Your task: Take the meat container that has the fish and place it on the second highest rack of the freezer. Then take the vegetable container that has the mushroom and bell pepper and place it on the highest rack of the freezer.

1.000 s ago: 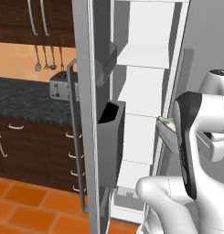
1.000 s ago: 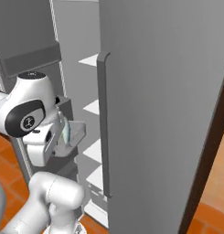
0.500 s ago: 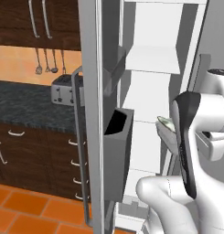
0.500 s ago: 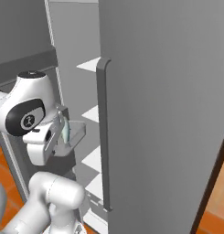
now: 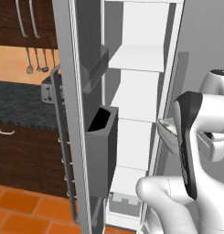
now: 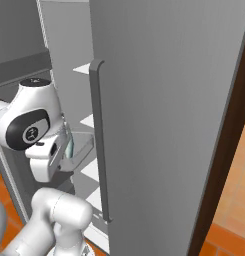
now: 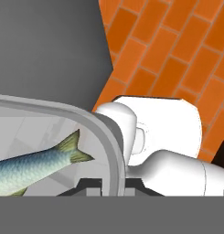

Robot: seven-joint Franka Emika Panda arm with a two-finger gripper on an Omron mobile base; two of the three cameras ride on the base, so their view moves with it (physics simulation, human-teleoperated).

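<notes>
One fish (image 7: 33, 164), silvery blue with a greenish tail, lies in the meat container (image 7: 106, 137), a shallow see-through tray whose curved rim crosses the hand view right at the camera. The gripper (image 7: 112, 186) is clamped tight on that rim, its dark tips just showing beneath the tray's edge. Below the tray lie orange floor tiles (image 7: 177, 50) and a dark grey panel.

From the left base view, the tray pokes out as a pale sliver beside the arm's dark forearm cover, held level at about the height of the middle shelves and just in front of the freezer (image 5: 136, 114) opening. The right base view shows the tray held out from the wrist toward the white shelves, not yet resting on any of them.

Further off, the open freezer door carries dark grey bins (image 5: 100, 155), and its long bar handle (image 5: 63, 146) faces the kitchen. Beyond it stand a dark countertop (image 5: 22, 103), a toaster (image 5: 51, 89) and hanging utensils (image 5: 38, 59).
</notes>
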